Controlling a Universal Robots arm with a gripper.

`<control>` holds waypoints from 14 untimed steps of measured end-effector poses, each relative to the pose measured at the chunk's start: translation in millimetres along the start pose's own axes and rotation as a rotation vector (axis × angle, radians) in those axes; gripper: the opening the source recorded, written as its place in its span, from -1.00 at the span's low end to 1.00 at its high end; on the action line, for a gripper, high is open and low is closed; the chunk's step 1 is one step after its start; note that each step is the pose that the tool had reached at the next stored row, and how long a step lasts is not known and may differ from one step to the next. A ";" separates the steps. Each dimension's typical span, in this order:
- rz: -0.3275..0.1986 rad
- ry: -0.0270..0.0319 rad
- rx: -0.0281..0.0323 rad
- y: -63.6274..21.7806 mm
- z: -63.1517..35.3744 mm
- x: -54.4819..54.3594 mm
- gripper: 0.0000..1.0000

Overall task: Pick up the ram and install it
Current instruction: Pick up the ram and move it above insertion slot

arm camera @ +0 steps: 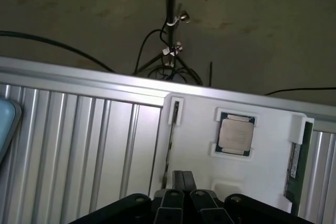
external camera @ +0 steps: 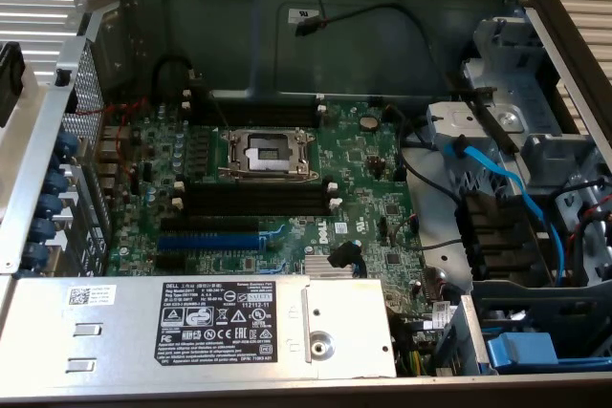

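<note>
Dark green, thin ram (arm camera: pixel 295 162) sits in a white tray (arm camera: pixel 199 148), well apart at three o'clock from the closed, empty gripper (arm camera: pixel 184 178).

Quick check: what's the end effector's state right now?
End effector: closed, fingertips together, holding nothing; the long dark green ram stick lies apart from it.

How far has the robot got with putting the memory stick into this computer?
Done: nothing so far, as the memory slots on the motherboard look empty. In hand: the gripper is over the white tray, shut and holding nothing, while the ram sits in a slot at the tray's edge. Left: both picking it up and installing it.
</note>
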State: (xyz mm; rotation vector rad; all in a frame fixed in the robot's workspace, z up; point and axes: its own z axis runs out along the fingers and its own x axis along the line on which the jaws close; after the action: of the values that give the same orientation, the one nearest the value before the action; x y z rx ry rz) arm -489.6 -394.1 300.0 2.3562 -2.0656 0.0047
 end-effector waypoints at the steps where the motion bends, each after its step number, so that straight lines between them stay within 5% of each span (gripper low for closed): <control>1: 0.000 0.0000 -0.0001 -0.9 1.8 1.8 -0.80; 8: 0.000 0.0001 -0.0002 -14.0 14.5 12.6 -0.80; 14: 0.000 0.0000 -0.0001 -15.1 25.6 12.5 -0.80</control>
State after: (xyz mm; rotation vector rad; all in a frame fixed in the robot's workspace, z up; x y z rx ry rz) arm -473.1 -404.7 274.4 2.3561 -2.0656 0.0046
